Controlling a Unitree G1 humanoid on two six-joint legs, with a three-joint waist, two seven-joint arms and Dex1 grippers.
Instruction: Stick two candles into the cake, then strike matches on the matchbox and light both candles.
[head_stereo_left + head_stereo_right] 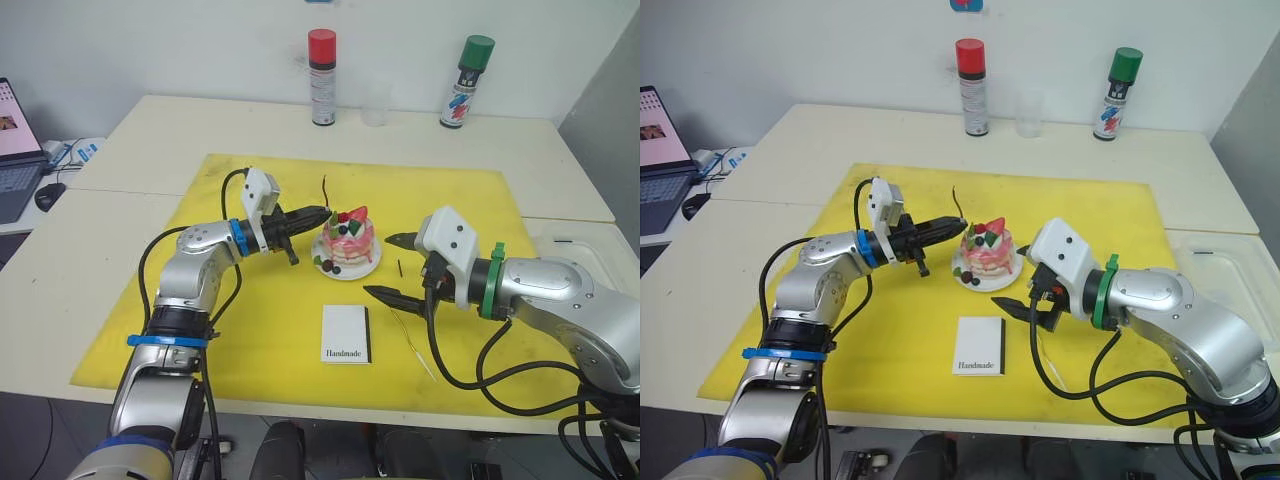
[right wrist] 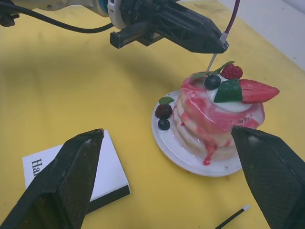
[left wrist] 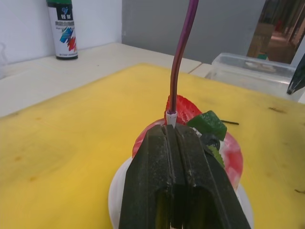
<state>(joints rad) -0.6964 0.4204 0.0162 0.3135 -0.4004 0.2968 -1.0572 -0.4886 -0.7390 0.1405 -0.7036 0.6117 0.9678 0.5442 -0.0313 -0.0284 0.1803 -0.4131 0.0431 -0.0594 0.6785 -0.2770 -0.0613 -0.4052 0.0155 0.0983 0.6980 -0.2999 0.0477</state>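
The pink-and-white cake (image 1: 347, 238) with strawberry and berries sits on its small white plate (image 1: 350, 271) at the middle of the yellow mat. My left gripper (image 1: 322, 213) hovers at the cake's left top edge, shut on the base of a thin, wavy, dark purplish candle (image 3: 179, 62). That candle stands upright, its white pin tip (image 2: 211, 62) touching the cake's top. My right gripper (image 1: 381, 266) is open and empty just right of the plate. A second candle (image 1: 412, 343) lies on the mat near it. The white matchbox (image 1: 346, 333) lies in front of the cake. One match (image 1: 400, 267) lies right of the plate.
The yellow mat (image 1: 250, 330) covers the table's middle. A red-capped spray can (image 1: 322, 77), a clear cup (image 1: 375, 103) and a green-capped spray can (image 1: 465, 82) stand at the back edge. A clear plastic container (image 1: 590, 250) is at the right, a laptop (image 1: 15, 150) at the far left.
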